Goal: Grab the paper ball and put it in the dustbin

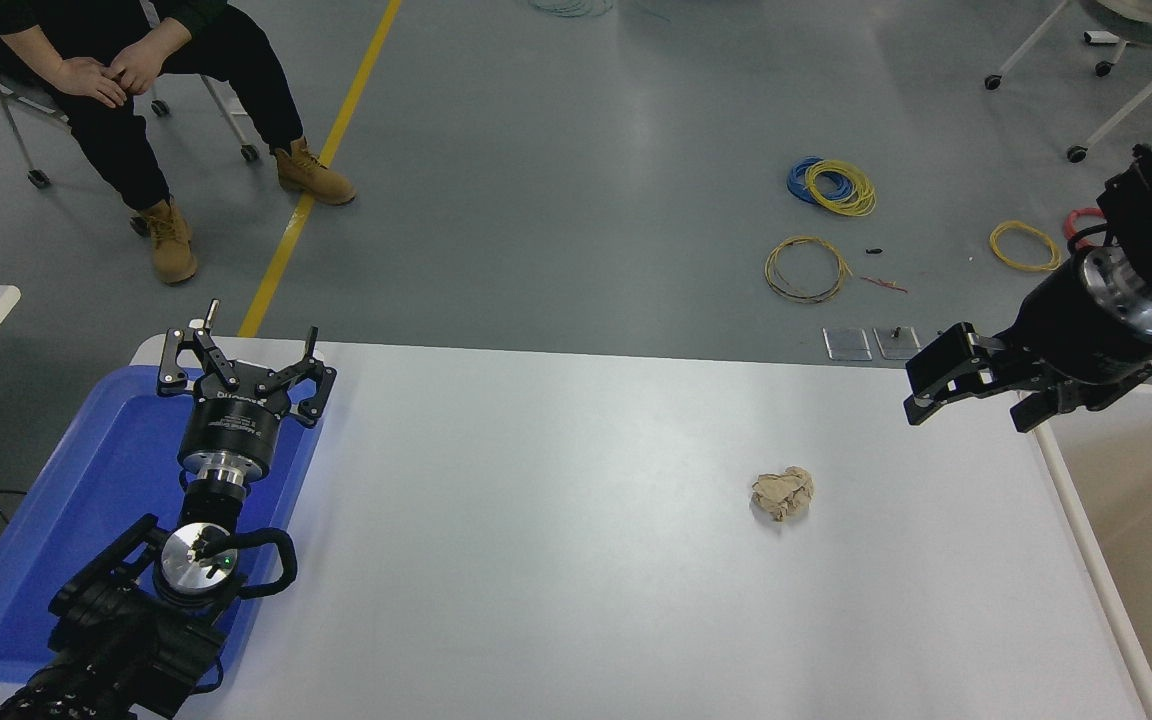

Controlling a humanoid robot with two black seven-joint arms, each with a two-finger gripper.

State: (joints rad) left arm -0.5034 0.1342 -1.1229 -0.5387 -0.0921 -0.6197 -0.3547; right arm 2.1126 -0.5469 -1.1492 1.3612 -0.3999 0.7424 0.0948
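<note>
Paper ball [782, 494] lies loose on the white counter [556, 520], right of centre, nothing touching it. Beyond it, near the far right corner, the right end effector [971, 392] hangs in the air with its fingers apart, holding nothing. The dustbin [1086, 560] stands just beside the counter's right edge. The left end effector [241, 362] sits spread open over a blue tray [76, 500].

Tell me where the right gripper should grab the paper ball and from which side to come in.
Grip the paper ball across its middle, coming straight down from above. It is a roughly round crumpled wad lying alone on the white table, so either flank is free for a finger, and the wrinkled paper should give under the squeeze. The right gripper hangs open up and to its right.
</note>
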